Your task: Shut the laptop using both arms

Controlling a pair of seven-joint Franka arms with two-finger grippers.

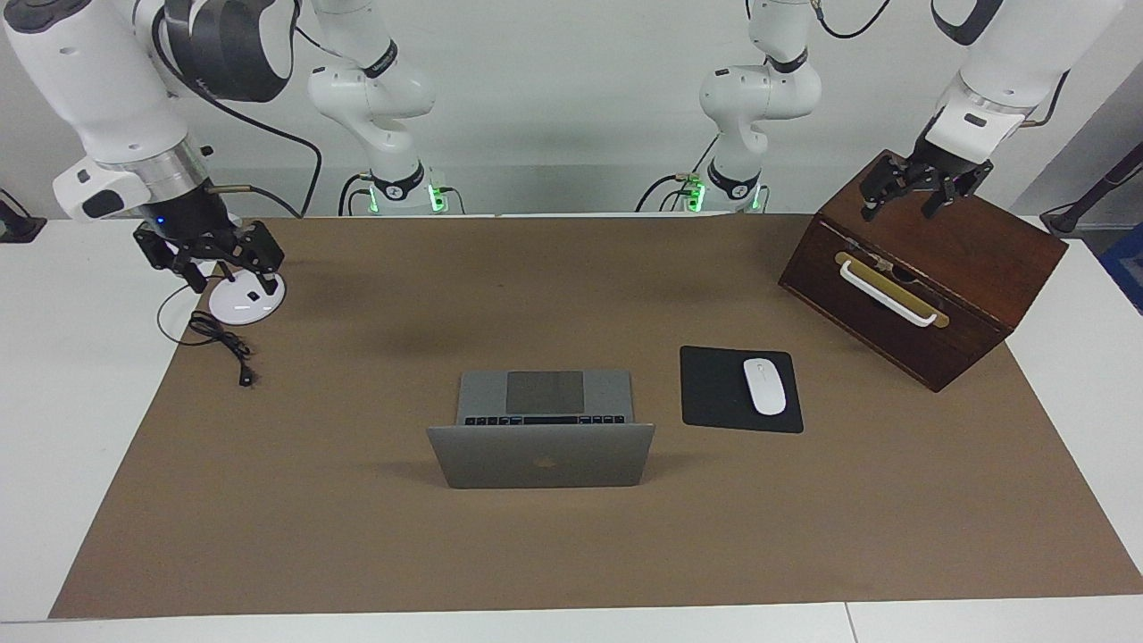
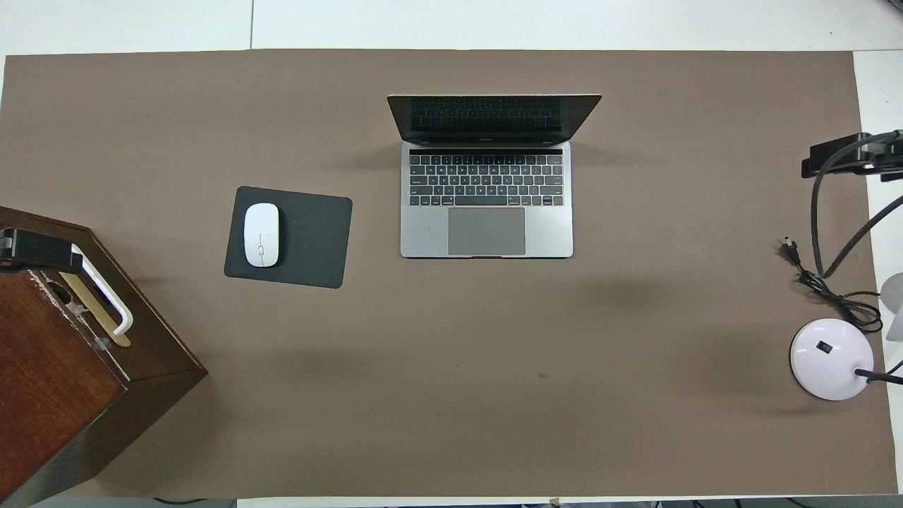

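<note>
The silver-grey laptop (image 2: 487, 226) sits open on the brown mat (image 2: 451, 395) mid-table, its dark screen raised and its keyboard and trackpad toward the robots. Its lid shows a pale logo, and it lies beside the black mouse pad (image 2: 310, 240).

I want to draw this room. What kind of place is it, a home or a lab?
Probably a robot lab set up like a desk: two white arms stand at one table edge, with an open laptop, a white mouse on a black pad and a wooden box.
</note>
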